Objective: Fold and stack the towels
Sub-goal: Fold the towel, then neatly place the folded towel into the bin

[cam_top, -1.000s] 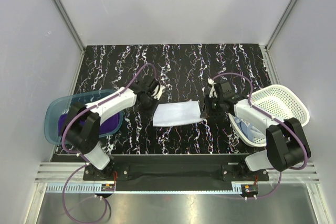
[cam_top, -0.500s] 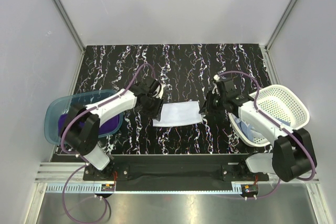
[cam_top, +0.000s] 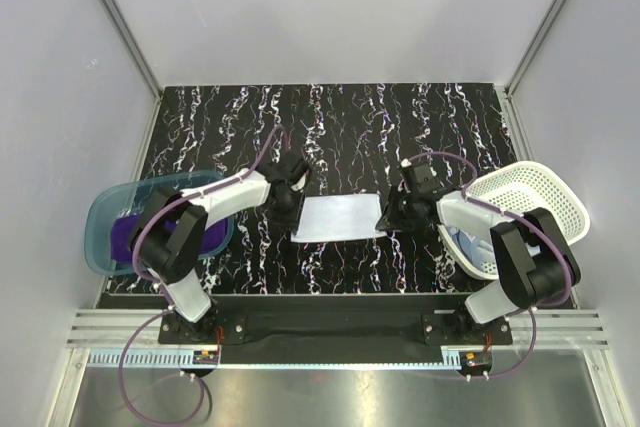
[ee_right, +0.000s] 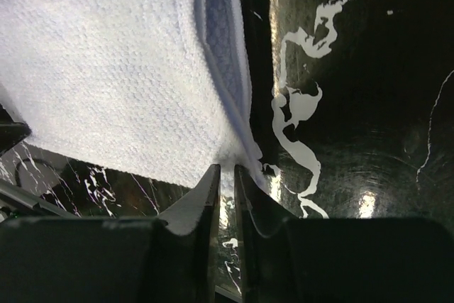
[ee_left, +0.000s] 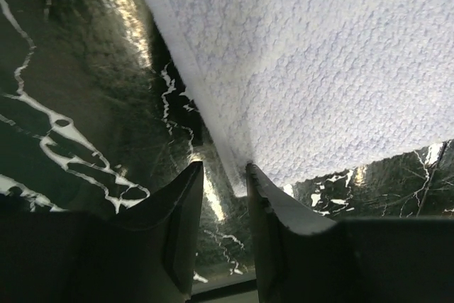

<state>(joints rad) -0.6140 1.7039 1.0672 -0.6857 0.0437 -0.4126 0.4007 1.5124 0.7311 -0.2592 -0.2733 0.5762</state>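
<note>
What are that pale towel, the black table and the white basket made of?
The towel: soft woven cloth, cotton-like, by its pebbly waffle texture. The table: glossy black marble-look surface with white veins, perhaps laminate; it reflects light. The basket: white perforated plastic, probably.

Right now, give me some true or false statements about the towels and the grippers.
The light blue towel lies on the dark table. True.
The purple towel lies on the table too. False: the purple towel is in the teal tub.
The right gripper pinches a corner of the light blue towel. True.
The left gripper hangs over the tub. False: it is at the light blue towel's left edge.
</note>
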